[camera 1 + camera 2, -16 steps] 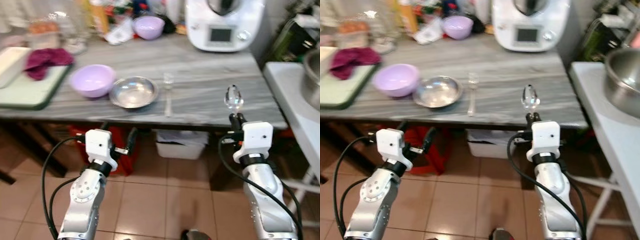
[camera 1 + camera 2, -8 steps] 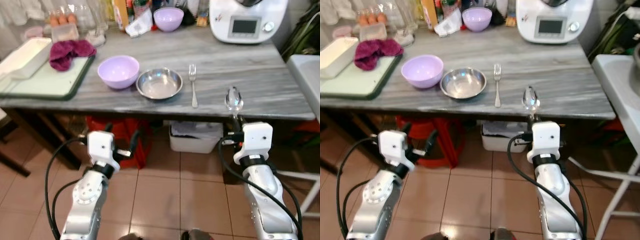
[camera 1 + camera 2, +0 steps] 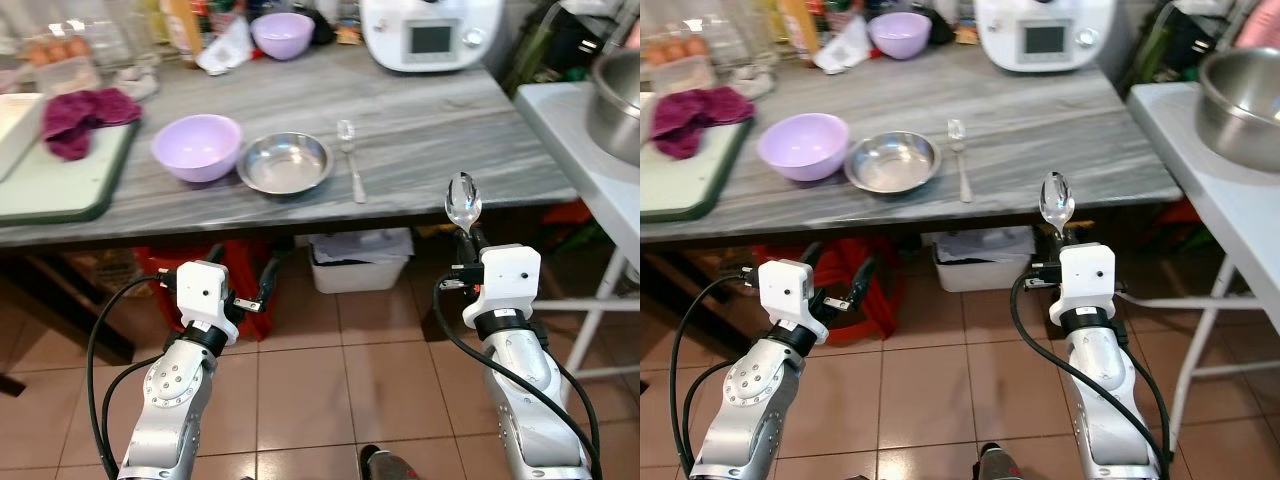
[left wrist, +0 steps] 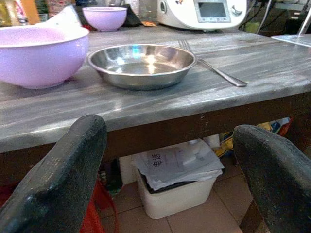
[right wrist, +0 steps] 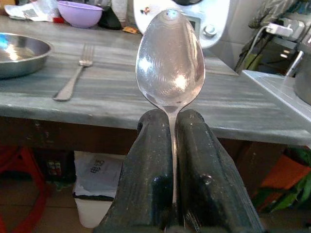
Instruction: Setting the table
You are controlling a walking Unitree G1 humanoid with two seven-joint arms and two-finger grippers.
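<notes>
Now the robot stands back from the grey marble-look table (image 3: 430, 150), whose front edge sits a little higher and further off in the head views than half a second ago, with the whole scene slid sideways, so the camera has shifted while the place setting itself lies unchanged. The right gripper (image 3: 470, 240) holds a spoon (image 3: 463, 202) level, its 2 black fingers clamped together on the handle with the bowl of the spoon pointing forward beyond them, above and in front of the table edge; that clamp matches the frames from a second ago. The left gripper (image 3: 262, 292) is a little above and in front of the table edge with its fingers (image 4: 58, 179) spread wide and nothing between them. On the table, a lilac bowl (image 3: 196, 147) sits just beside a shallow steel bowl (image 3: 285, 163), and a fork (image 3: 351, 160) lies just to the right of the steel bowl, tines pointing away from the robot. Beyond them stand a second small lilac bowl (image 3: 282, 33) and a white kitchen machine (image 3: 428, 32). Judging by this, the spoon is the 1 piece not yet laid, and the robot must close back in on the table before setting it down, probably near the fork
</notes>
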